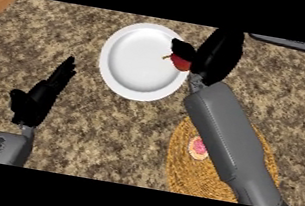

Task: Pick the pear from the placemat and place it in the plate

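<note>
At the near left, the left robot hand (pixel 39 97) rests above the speckled stone desk (pixel 106 133), its fingers straight and relaxed, pointing far and slightly right, holding nothing. To its right, toward the far side, a white plate (pixel 138 64) lies flat on the desk, with nothing on its middle. At the plate's right rim is the pear (pixel 181 62), reddish with a short stem, pinched between the thumb and curled fingers of the right robot hand (pixel 220 53). The fruit sits over the rim's inner edge; whether it touches the plate cannot be told. The grey right forearm runs from that hand toward the near right, crossing a round woven placemat (pixel 182 173). A small pink round item (pixel 197 148) lies on the placemat, partly hidden by the forearm. A flat grey object (pixel 291 43) shows at the far right edge.
</note>
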